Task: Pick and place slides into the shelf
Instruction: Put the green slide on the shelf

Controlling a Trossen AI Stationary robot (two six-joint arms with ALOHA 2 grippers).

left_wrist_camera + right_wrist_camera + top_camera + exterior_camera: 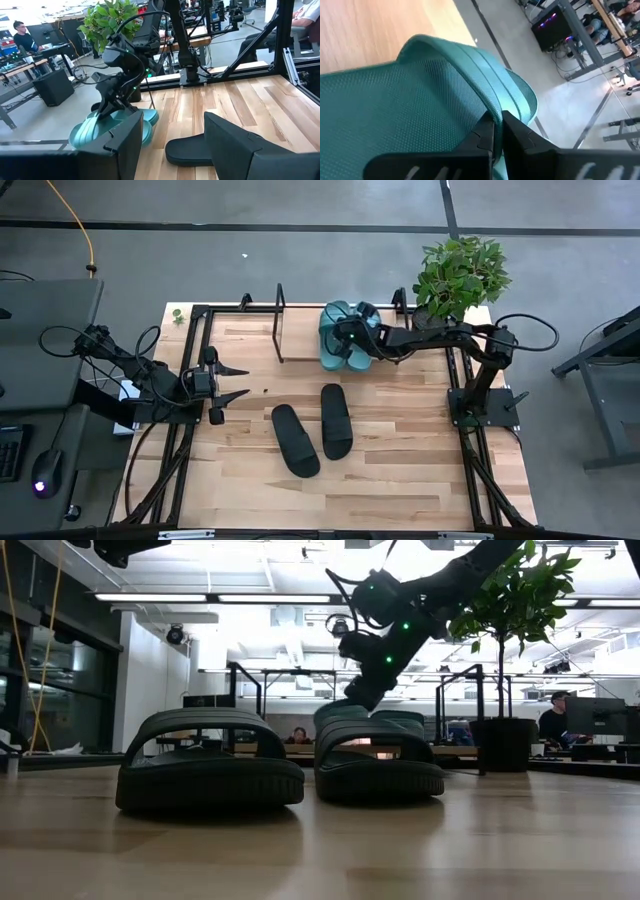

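While the left gripper [238, 381] idles partly open, the right gripper [350, 337] pinches 1 teal slide's [338, 330] strap.

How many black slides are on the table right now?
2: one black slide and another lie side by side mid-table, in front of the shelf. None appear hidden.

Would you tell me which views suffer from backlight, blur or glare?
Low view: bright ceiling lights silhouette the black slides; near tabletop is soft. Right wrist view: teal slide fills the frame, background blurred. High view: evenly lit, no glare.
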